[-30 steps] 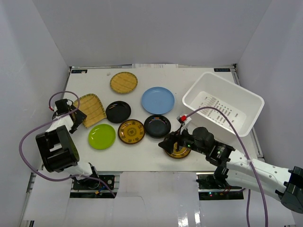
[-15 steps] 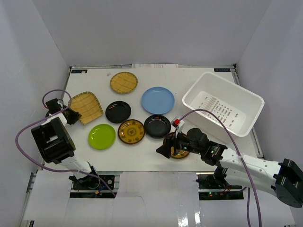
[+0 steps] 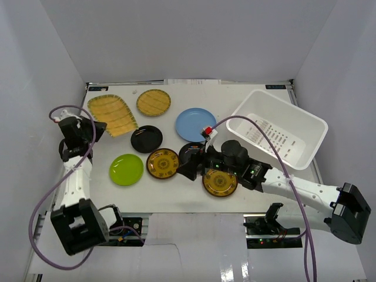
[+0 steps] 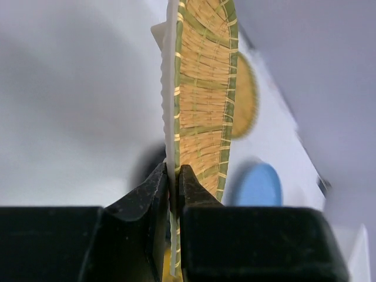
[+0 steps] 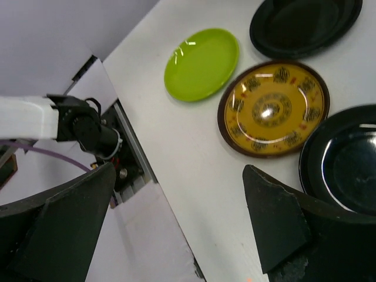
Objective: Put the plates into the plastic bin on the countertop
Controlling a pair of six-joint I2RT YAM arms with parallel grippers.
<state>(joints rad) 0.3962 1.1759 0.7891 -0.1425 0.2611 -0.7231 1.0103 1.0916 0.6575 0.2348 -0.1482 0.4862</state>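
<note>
My left gripper (image 3: 89, 133) is shut on the rim of a tan woven plate (image 3: 111, 113), which is tilted up off the countertop (image 3: 170, 197) at the far left. In the left wrist view that plate (image 4: 202, 88) stands edge-on, pinched in the gripper (image 4: 174, 176). My right gripper (image 3: 189, 167) hangs open and empty over the middle, between an amber plate (image 3: 163, 163) and a second amber plate (image 3: 220, 183). Its wrist view shows the lime green plate (image 5: 201, 63), an amber plate (image 5: 273, 108) and two black plates (image 5: 305, 23) (image 5: 346, 164). The plastic bin (image 3: 276, 128) sits at the right.
A round tan plate (image 3: 153, 102), a light blue plate (image 3: 195, 124), a black plate (image 3: 146, 139) and the lime plate (image 3: 126, 169) lie on the countertop. A second black plate (image 3: 191, 151) is partly covered by my right arm. Grey walls enclose three sides.
My left gripper shut on the tan woven plate and raised it toward the back left. My right gripper opened wider and moved left off the near amber plate, which now lies uncovered.
</note>
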